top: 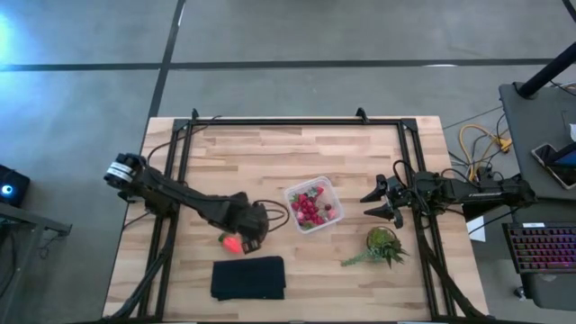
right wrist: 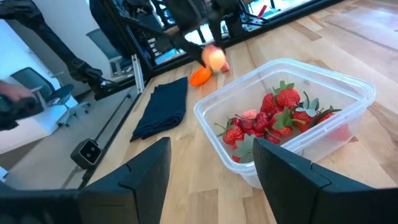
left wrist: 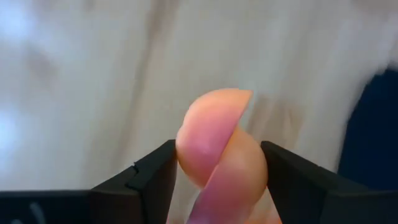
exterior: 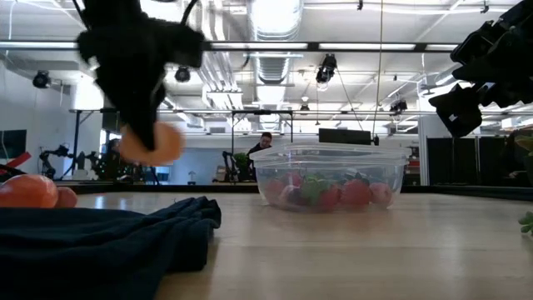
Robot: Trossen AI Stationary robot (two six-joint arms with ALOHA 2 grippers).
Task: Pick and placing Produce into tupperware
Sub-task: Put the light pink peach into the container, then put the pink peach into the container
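Note:
The clear tupperware (top: 314, 205) stands on the table's middle right and holds several red strawberries (right wrist: 283, 112). My left gripper (top: 248, 227) is shut on a pinkish round piece (left wrist: 214, 143), left of the tupperware and above the table. An orange carrot piece (right wrist: 199, 76) lies on the wood just beside it; it also shows in the low view (exterior: 29, 191). My right gripper (top: 384, 203) is open and empty, just right of the tupperware. My left gripper pinches the pinkish round piece between its two fingers (left wrist: 152, 177), on two opposite sides of the piece (left wrist: 186, 155). In the low view the fingers come from above, pointing down, and the piece (exterior: 156, 143) hangs at their ends, lifted clear of the table.
A dark cloth (top: 248, 278) lies folded near the table's front edge, below my left gripper. A green leafy plant (top: 384, 246) lies at the front right, near my right arm. A black frame (top: 297, 121) runs around the tabletop.

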